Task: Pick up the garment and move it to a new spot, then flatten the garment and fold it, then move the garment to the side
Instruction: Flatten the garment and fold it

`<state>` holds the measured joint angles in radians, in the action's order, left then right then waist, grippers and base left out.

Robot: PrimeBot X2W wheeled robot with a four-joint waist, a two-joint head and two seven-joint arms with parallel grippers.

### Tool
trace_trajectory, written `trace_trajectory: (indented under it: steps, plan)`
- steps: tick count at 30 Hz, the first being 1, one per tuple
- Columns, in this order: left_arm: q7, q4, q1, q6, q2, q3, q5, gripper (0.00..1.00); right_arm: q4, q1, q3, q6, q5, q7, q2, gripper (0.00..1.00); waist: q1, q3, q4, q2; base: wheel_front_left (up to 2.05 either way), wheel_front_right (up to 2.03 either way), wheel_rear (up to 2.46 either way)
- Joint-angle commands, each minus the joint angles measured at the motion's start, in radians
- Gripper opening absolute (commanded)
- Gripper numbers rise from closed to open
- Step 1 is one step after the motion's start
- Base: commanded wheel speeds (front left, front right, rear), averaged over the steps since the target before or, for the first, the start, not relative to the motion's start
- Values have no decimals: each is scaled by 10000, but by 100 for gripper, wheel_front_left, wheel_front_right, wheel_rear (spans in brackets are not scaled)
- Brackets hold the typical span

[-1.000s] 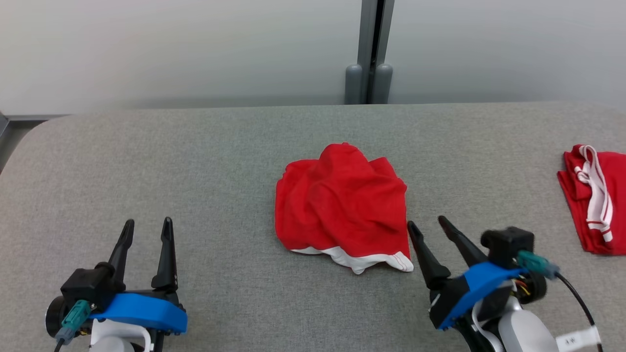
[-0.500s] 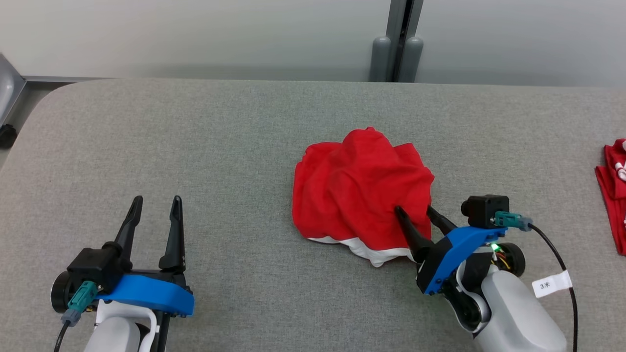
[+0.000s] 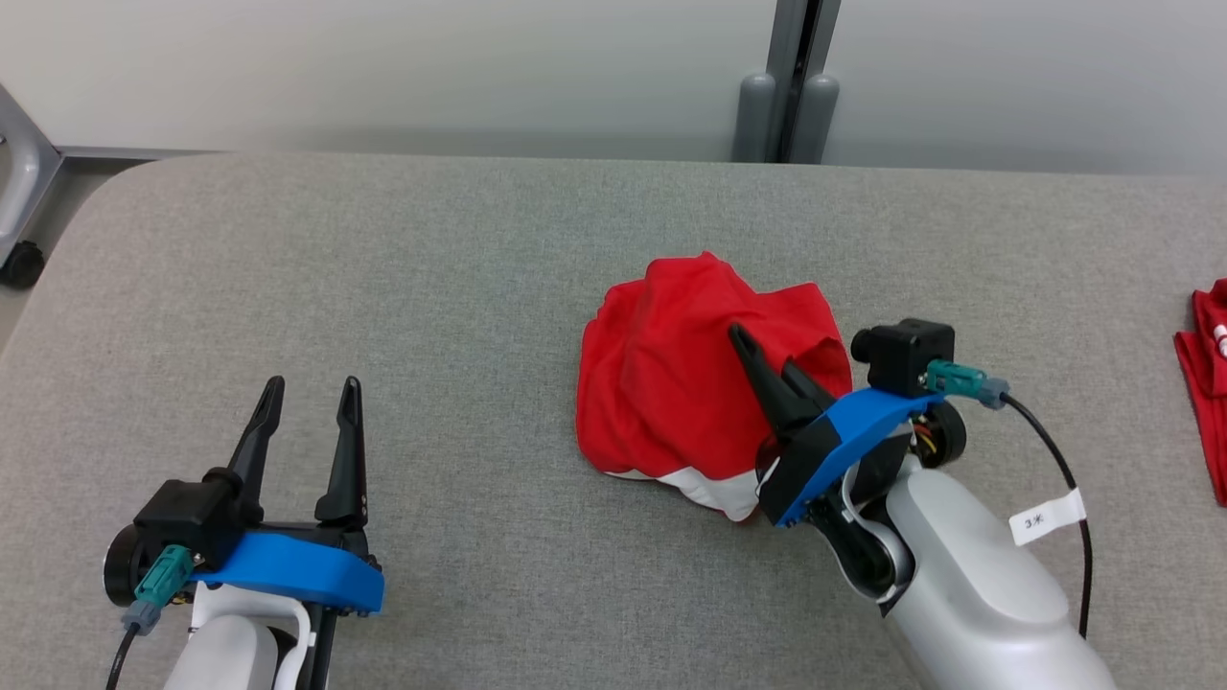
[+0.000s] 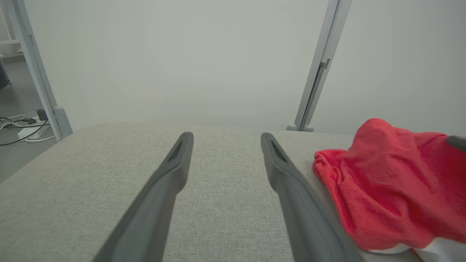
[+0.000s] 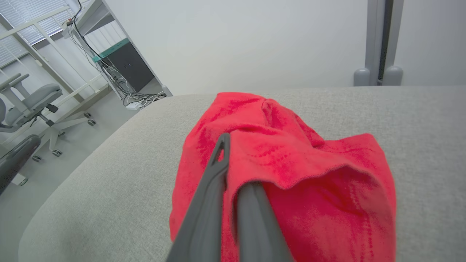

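Note:
A crumpled red garment (image 3: 661,383) with a white hem lies at the middle of the grey padded table (image 3: 383,268). My right gripper (image 3: 762,353) reaches into its right side and is shut on a fold of the cloth. In the right wrist view the garment (image 5: 327,189) drapes over one finger while the other finger (image 5: 214,174) lies bare on top, with the right gripper (image 5: 233,156) pinching the red edge. My left gripper (image 3: 307,393) stands open over bare table at the lower left. In the left wrist view the left gripper (image 4: 225,136) holds nothing and the garment (image 4: 393,182) lies to its right.
A second red and white piece of clothing (image 3: 1210,383) lies at the table's right edge. A grey post (image 3: 788,96) stands behind the far edge. A wheeled frame (image 3: 19,259) stands off the table's left corner, and an office chair (image 5: 32,98) sits on the floor beyond.
My right gripper has moved forward onto the garment's right side and shut on a fold, bunching the cloth. The head camera has shifted. The left gripper stays open in place.

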<state>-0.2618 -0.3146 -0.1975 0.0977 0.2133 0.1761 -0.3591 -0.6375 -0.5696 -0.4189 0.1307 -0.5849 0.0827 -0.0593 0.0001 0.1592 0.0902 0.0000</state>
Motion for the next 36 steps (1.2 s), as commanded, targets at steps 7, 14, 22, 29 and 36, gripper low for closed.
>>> trace_trajectory:
  steps: [7,14,22,29,36]
  plan:
    - [-39,62,236,-19,-52,-113,66,100,1480,-874,-830,1,-248,79,-320,0,-1,-391,-42,0,0,0,0]
    - [-39,133,343,-12,-101,-152,76,100,2719,-2431,-1667,1,-645,-420,-188,0,-1,-518,-22,0,0,0,0]
    - [-41,110,546,42,-159,-157,126,100,3305,-3410,-1486,-1,-925,-195,-315,0,-1,-806,101,0,0,0,0]
    - [-39,186,653,85,-299,-202,88,100,2654,-1550,-424,1,-446,-791,-1458,0,-1,-822,170,0,0,0,0]
    - [-39,295,440,113,-331,-354,154,100,1729,-310,797,1,266,-806,-2094,0,-1,-426,-19,0,0,0,0]
